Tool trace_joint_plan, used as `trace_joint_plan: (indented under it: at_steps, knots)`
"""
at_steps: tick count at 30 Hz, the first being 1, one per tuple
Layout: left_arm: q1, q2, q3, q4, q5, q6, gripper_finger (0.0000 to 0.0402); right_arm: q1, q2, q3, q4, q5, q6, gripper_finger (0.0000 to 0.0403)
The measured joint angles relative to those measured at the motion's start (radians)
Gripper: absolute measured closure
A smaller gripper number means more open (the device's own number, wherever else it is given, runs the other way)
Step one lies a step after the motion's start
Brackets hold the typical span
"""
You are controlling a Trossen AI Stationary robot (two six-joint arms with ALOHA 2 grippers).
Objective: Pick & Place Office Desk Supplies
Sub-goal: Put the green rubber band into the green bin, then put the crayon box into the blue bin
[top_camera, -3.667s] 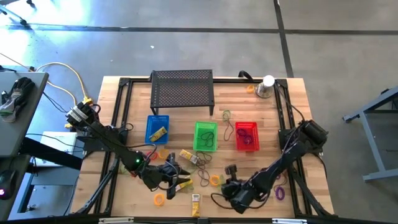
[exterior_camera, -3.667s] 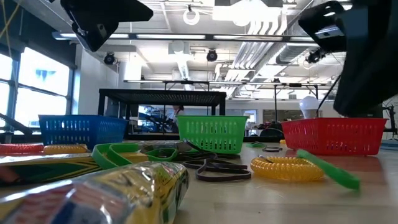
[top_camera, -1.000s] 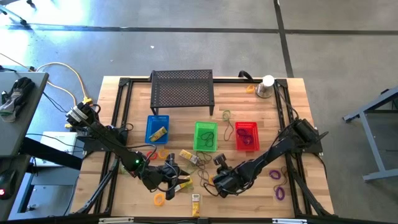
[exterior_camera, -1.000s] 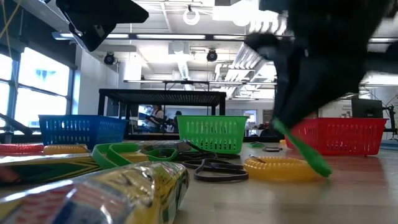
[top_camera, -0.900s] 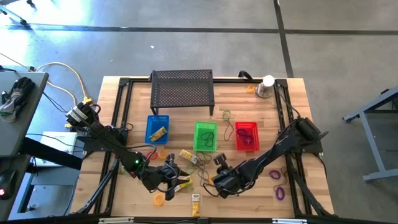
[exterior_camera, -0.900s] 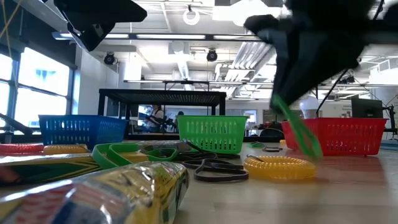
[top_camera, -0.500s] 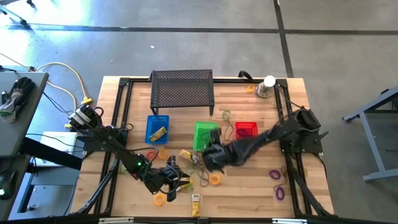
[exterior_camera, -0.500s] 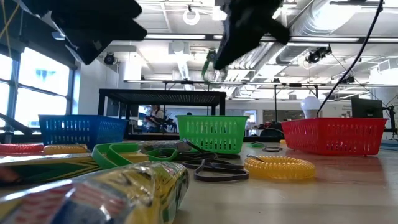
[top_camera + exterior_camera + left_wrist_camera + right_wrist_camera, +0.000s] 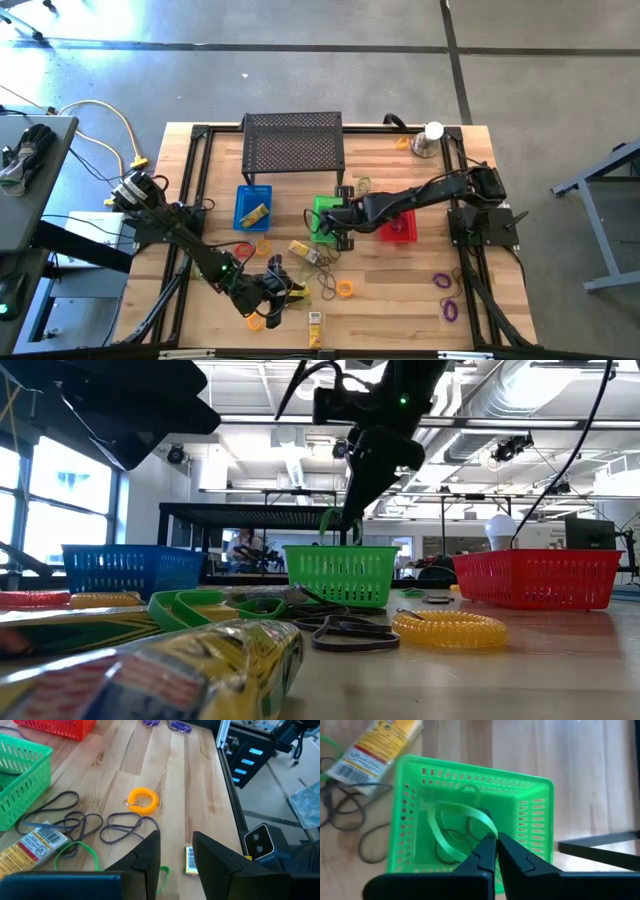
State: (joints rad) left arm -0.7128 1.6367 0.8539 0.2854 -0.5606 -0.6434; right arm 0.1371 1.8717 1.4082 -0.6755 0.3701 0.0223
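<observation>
My right gripper (image 9: 340, 222) hangs over the green basket (image 9: 322, 206), shut on a thin green loop (image 9: 462, 807). In the low view the green loop (image 9: 327, 528) dangles just above the basket's rim (image 9: 340, 550). My left gripper (image 9: 272, 294) is low over the table's near left part, open (image 9: 175, 855), touching nothing. A small yellow block (image 9: 190, 860) lies on the wood below it. An orange coil loop (image 9: 143, 801), dark loops (image 9: 125, 825), another green loop (image 9: 75, 854) and a yellow packet (image 9: 35, 845) lie flat on the table nearby. My right gripper pinches the green loop between its two fingers at the band's upper part (image 9: 484, 828), coming from above and pointing down. The loop is lifted clear of the table and hangs slack below the fingers, over the green basket's opening.
A blue basket (image 9: 253, 208) with a yellow item and a red basket (image 9: 397, 222) flank the green one. A black mesh shelf (image 9: 293, 145) and a silver cup with a white ball (image 9: 429, 140) stand at the far edge. Purple loops (image 9: 447, 292) lie near right.
My right gripper, shut on the green loop, has risen from the table near the orange coil and swung toward the far edge and to the left. It now stands above the green basket. The loop has been lifted clear of the table and hangs below it.
</observation>
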Motion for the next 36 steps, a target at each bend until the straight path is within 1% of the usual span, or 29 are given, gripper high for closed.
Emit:
trace_joint_plan:
  at_steps: [3, 5, 8, 12, 15, 17, 19, 21, 27, 33, 36]
  knots:
    - [0.000, 0.000, 0.000, -0.001, 0.000, 0.000, 0.0291, 0.000, 0.000, 0.000, 0.009, 0.017, 0.000, 0.0365]
    - [0.000, 0.000, 0.000, 0.000, 0.000, 0.000, 0.0291, 0.000, 0.000, 0.000, 0.032, 0.046, -0.002, 0.0343]
    - [-0.002, 0.000, 0.000, 0.000, 0.000, 0.000, 0.0291, 0.016, -0.007, 0.000, 0.053, 0.144, -0.023, 0.0305]
    - [-0.004, 0.000, 0.000, -0.001, 0.000, 0.000, 0.0291, 0.071, -0.054, 0.001, 0.050, 0.277, -0.026, 0.0257]
    - [-0.004, 0.000, 0.000, 0.000, 0.000, -0.001, 0.0291, 0.128, -0.094, 0.001, 0.010, 0.331, 0.007, 0.0229]
    - [-0.004, 0.000, 0.000, -0.001, 0.000, -0.015, 0.0291, 0.173, -0.132, 0.000, -0.037, 0.348, 0.062, 0.0215]
    - [-0.003, 0.000, 0.000, 0.000, 0.003, -0.016, 0.0291, 0.217, -0.162, 0.002, -0.075, 0.352, 0.133, 0.0205]
    - [-0.004, 0.000, 0.000, -0.001, 0.006, -0.016, 0.0291, 0.266, -0.186, 0.002, -0.136, 0.331, 0.214, 0.0201]
    - [0.020, 0.000, 0.000, 0.000, 0.005, -0.004, 0.0291, 0.390, -0.207, 0.000, -0.228, 0.271, 0.430, 0.0200]
    - [0.068, 0.000, 0.000, 0.000, 0.010, -0.008, 0.0277, 0.485, -0.195, -0.001, -0.227, 0.257, 0.552, 0.0200]
    - [0.088, 0.000, 0.000, 0.000, 0.049, 0.029, 0.0263, 0.515, -0.190, -0.017, -0.221, 0.270, 0.590, 0.0200]
